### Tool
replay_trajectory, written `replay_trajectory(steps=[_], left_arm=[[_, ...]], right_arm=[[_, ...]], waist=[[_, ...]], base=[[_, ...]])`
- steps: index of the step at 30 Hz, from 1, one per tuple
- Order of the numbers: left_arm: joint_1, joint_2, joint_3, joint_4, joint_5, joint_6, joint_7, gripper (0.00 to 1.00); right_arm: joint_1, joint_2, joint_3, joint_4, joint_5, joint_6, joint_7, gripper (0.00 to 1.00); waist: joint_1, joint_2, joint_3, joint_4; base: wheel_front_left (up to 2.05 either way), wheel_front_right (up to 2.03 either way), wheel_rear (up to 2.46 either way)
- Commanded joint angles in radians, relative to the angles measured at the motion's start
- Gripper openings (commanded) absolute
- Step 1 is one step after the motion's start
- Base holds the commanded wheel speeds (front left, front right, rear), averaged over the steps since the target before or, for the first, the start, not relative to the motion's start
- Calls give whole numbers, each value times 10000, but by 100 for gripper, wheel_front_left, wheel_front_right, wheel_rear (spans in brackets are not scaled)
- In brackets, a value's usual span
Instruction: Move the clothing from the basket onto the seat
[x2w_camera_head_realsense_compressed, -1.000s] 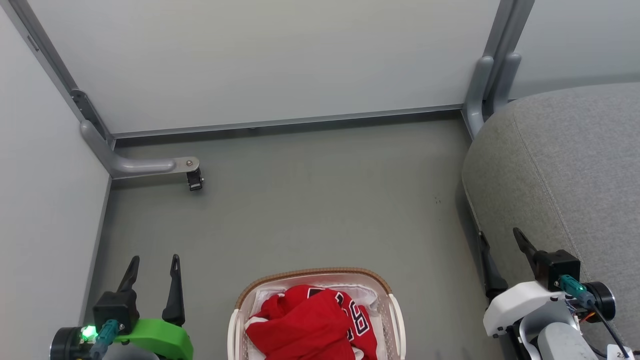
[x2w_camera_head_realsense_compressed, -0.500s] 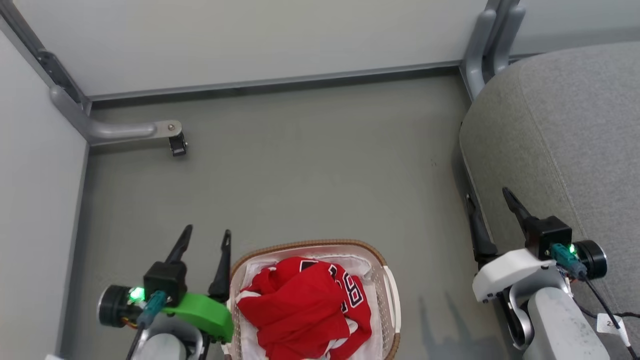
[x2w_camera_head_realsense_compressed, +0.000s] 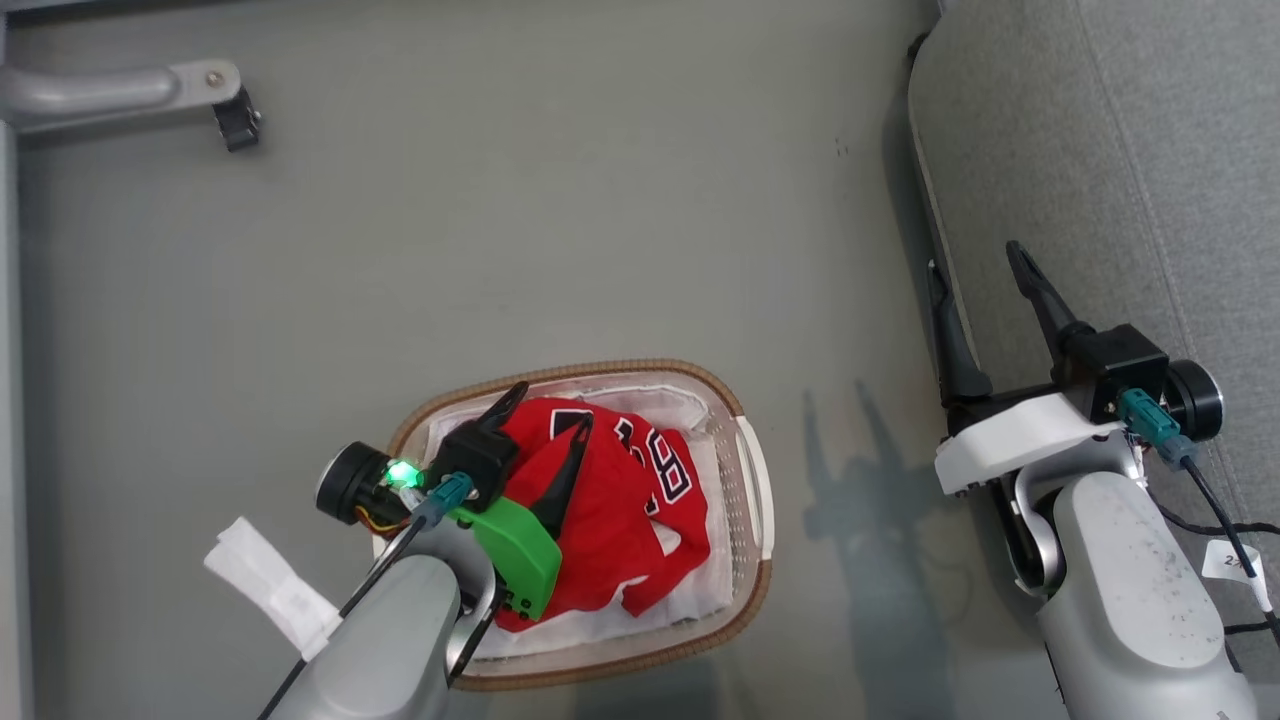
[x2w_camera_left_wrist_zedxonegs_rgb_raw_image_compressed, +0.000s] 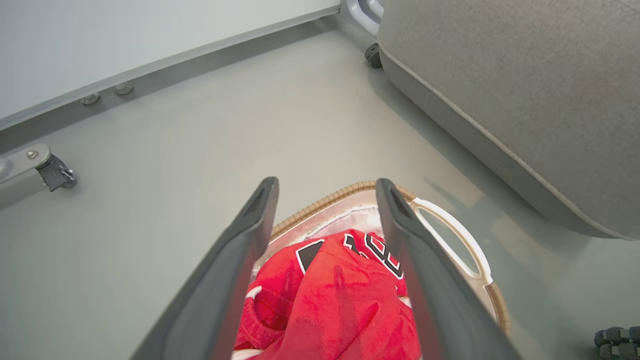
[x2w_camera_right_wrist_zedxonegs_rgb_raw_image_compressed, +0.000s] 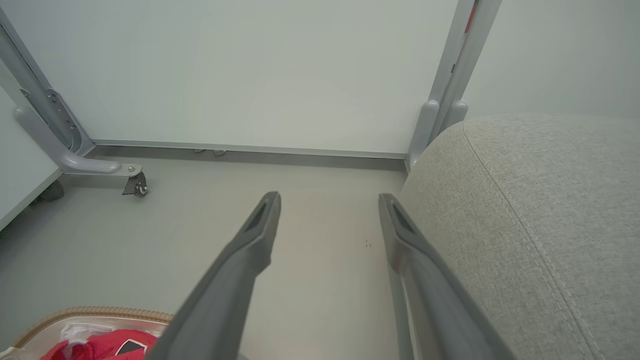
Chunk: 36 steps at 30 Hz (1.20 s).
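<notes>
L pincer (x2w_camera_head_realsense_compressed: 552, 403) now over clothing (x2w_camera_head_realsense_compressed: 640, 505), open.

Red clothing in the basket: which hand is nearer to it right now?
Left. The left hand hangs open directly over the red clothing in the basket; the right hand is off to the side, open, beside the seat.

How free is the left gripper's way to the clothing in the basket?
Probably yes, it is free: the left gripper is open just above the clothing in the basket, and nothing lies between them.
</notes>
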Motion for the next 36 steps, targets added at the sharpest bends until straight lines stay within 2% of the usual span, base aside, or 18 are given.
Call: replay_trajectory(steps=[1, 7, 13, 19, 22, 29, 36], left_arm=[[-380, 123, -301, 258, -93, -45, -10, 100], [-1496, 284, -1406, 1765, -260, -38, -10, 100], [-2082, 176, -2328, 2981, -330, -39, -10, 100], [-2609, 136, -2779, 3711, 3, -25, -10, 100], [-2825, 58, -2989, 4216, 321, 156, -10, 100], [-3482, -212, -3510, 5449, 885, 918, 43, 100], [-3876, -172, -3882, 5838, 1115, 1147, 806, 100]], right_arm=[[-185, -27, -34, -90, 42, -10, -24, 100], [-608, -32, -48, -305, 180, -10, -24, 100], [-771, -25, -47, -379, 301, -10, -24, 100], [-941, -25, -143, -460, 353, -10, -24, 100], [-997, -27, -176, -479, 415, -10, -24, 100], [-1121, -27, -173, -523, 509, -10, -24, 100], [-1190, -26, -97, -536, 654, -10, -24, 100]], waist=[[-1, 0, 1458, -555], [-1, 0, 2531, -736], [-1, 0, 3186, -777], [-1, 0, 3766, -769], [-1, 0, 4013, -785], [-1, 0, 4524, -798], [-1, 0, 4771, -836]], base=[[0, 0, 0], [0, 0, 0], [0, 0, 0], [0, 0, 0], [0, 0, 0], [0, 0, 0], [0, 0, 0]])
